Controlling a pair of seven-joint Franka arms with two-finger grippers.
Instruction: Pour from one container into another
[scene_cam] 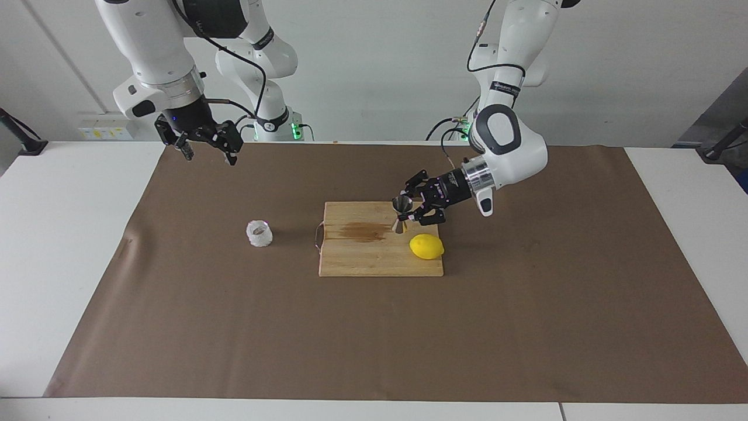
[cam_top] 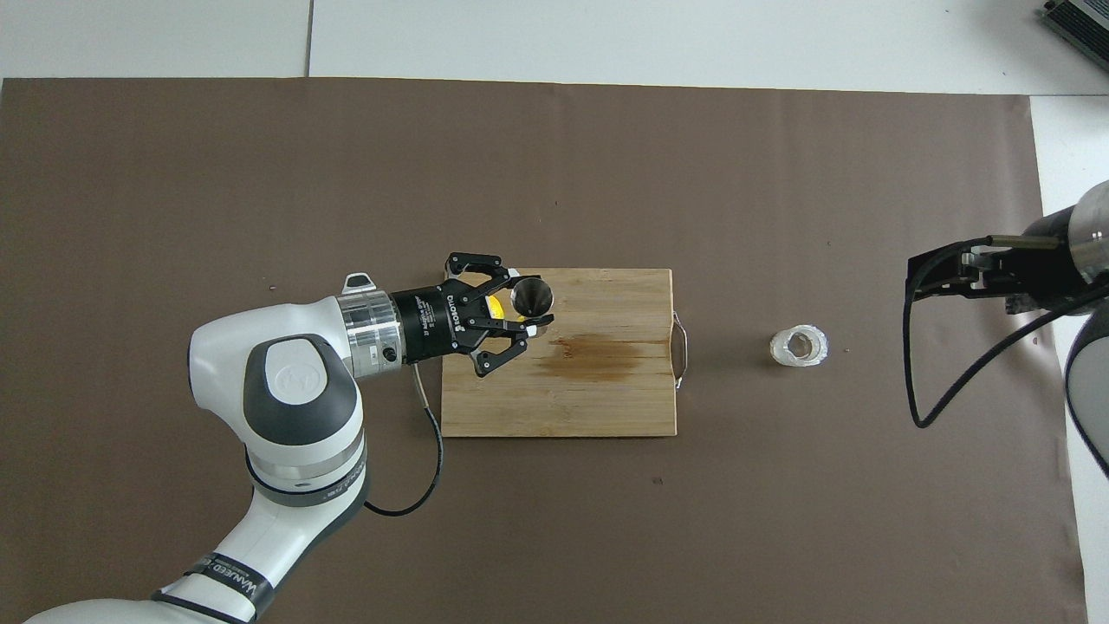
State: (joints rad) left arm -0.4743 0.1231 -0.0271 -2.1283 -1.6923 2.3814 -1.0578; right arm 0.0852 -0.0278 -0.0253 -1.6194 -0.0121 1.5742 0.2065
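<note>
- The left gripper [scene_cam: 409, 214], clenched on the jigger [scene_cam: 401, 212], hangs over the cutting board [scene_cam: 362, 257], lemon [scene_cam: 426, 246] at its four o'clock.
- The right gripper [scene_cam: 204, 143] waits, apparently unclenched; next it must fetch the cup [scene_cam: 259, 233].

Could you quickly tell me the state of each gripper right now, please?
Left gripper: jaws shut on the steel jigger, held over the cutting board.
Right gripper: holding nothing, waiting above the mat near its base; jaws wide open.

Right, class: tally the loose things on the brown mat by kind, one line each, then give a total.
Steel jigger, held in the left gripper over the cutting board: 1
Crinkled whitish cup: 1
Lemon: 1
Wooden cutting board: 1
Total: 4
</note>
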